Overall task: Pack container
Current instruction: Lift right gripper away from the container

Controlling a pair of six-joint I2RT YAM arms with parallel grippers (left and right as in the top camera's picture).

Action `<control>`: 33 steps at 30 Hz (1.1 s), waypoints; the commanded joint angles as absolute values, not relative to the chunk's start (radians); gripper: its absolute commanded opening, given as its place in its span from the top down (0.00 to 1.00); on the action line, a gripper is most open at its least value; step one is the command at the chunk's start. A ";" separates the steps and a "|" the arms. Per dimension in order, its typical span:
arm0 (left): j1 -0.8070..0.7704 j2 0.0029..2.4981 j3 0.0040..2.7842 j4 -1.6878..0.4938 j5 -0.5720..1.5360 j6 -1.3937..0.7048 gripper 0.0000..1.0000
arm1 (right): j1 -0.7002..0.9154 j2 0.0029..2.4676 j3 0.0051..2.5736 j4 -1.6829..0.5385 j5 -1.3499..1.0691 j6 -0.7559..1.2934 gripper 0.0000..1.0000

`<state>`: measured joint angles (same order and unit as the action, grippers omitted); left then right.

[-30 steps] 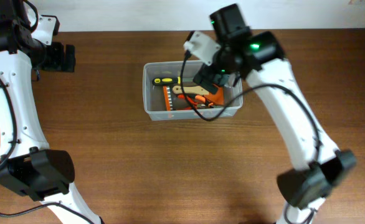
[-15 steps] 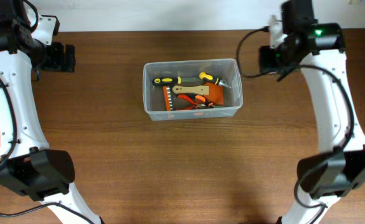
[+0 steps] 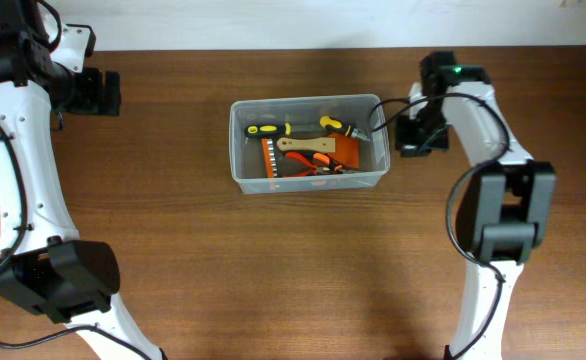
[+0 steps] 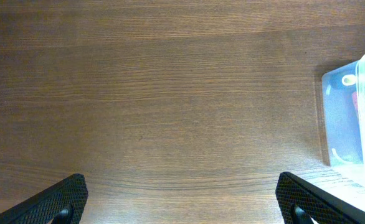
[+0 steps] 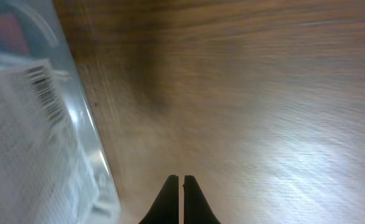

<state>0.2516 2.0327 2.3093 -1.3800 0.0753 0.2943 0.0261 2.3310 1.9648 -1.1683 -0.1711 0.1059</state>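
Note:
The clear plastic container [image 3: 239, 150] sits mid-table and holds yellow-handled screwdrivers [image 3: 269, 129], orange pliers [image 3: 311, 158] and an orange card of bits [image 3: 345, 150]. Just off its right end, my right gripper [image 3: 411, 137] hovers low over bare wood. The right wrist view shows that gripper [image 5: 180, 179] shut with nothing in it, the blurred container wall [image 5: 42, 130] to its left. My left gripper [image 3: 99, 92] stays far to the left at the back. It is wide open [image 4: 179, 186] over bare table, with the container's corner [image 4: 347, 118] at the right edge.
The brown wooden table [image 3: 273, 260] spreads around the container. A pale wall edge runs along the back [image 3: 273, 40]. A black cable [image 3: 378, 110] loops from the right arm over the container's right end.
My right arm has left the space over the container, swung out to the right and come down beside its right end. Its jaws have shut empty. The left arm has not moved.

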 commanded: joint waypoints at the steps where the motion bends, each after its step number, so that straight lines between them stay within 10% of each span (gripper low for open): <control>1: 0.253 2.004 2.322 -1.378 0.082 0.284 0.01 | 0.062 2.349 1.966 -1.158 -0.239 0.112 0.96; 33: 0.253 2.004 2.322 -1.377 0.084 0.284 0.01 | 0.027 2.115 2.274 -1.269 -0.115 -0.079 0.96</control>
